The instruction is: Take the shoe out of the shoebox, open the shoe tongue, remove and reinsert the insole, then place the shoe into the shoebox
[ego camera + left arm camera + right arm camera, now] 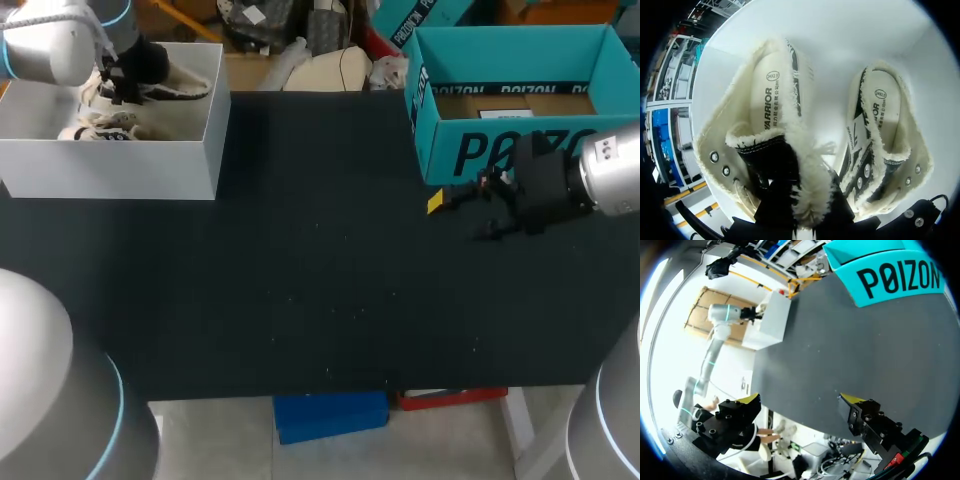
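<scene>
A white shoebox [150,160] stands at the table's far left, holding two black high-top shoes with cream fleece lining. My left gripper [122,85] is down inside the box. In the left wrist view it [807,202] is shut on the fleecy upper edge of one shoe [770,105], near the eyelets; its yellow tips are hidden by the fleece. The second shoe [885,145] lies beside it against the box wall [850,30]. My right gripper [470,205] hovers at the right over the black table, open [800,401] with nothing between its fingers.
A teal cardboard box [450,150] with an open top stands at the far right, just behind my right gripper. The black table top [300,270] stretches between the two boxes.
</scene>
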Robot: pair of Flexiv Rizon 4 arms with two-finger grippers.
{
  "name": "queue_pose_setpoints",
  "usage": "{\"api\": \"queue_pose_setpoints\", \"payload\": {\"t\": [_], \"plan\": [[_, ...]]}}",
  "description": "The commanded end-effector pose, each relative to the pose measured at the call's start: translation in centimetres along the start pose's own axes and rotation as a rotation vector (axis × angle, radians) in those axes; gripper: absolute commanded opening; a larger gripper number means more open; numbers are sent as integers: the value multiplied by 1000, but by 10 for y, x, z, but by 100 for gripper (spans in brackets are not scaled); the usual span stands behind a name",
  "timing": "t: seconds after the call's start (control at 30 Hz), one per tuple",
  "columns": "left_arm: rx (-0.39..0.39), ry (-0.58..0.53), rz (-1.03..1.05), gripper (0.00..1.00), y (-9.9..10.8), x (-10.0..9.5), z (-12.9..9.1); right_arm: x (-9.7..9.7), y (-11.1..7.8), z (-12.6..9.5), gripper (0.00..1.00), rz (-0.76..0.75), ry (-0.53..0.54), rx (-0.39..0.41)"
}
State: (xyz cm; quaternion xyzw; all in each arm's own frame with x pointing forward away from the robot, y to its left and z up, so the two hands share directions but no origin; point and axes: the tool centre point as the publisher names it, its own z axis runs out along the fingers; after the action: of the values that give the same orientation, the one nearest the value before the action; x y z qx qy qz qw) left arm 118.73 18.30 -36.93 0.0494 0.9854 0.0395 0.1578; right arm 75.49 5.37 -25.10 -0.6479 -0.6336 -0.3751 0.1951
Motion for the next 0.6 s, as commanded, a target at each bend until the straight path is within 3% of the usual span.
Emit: {"api": "queue_pose_setpoints", "payload": {"t": [0.03,0.27,0.3,0.4,0.47,0.57,0.6], "plan": [[-11,3,-5,0,-2,0,13,1,0,1,100,1,-2,1],[-38,16,-33,0,-3,7,27,1,0,1,100,1,-2,1],[-39,15,-31,18,-3,8,28,1,0,1,100,1,-2,1],[-41,15,-30,43,-5,10,24,1,0,1,100,1,-2,1],[-36,13,-36,70,-5,9,19,1,0,1,100,1,-2,1],[-21,2,-52,52,-6,3,4,1,0,1,100,1,-2,1],[-20,-7,-53,50,-6,0,-2,1,0,1,100,1,-2,1]]}}
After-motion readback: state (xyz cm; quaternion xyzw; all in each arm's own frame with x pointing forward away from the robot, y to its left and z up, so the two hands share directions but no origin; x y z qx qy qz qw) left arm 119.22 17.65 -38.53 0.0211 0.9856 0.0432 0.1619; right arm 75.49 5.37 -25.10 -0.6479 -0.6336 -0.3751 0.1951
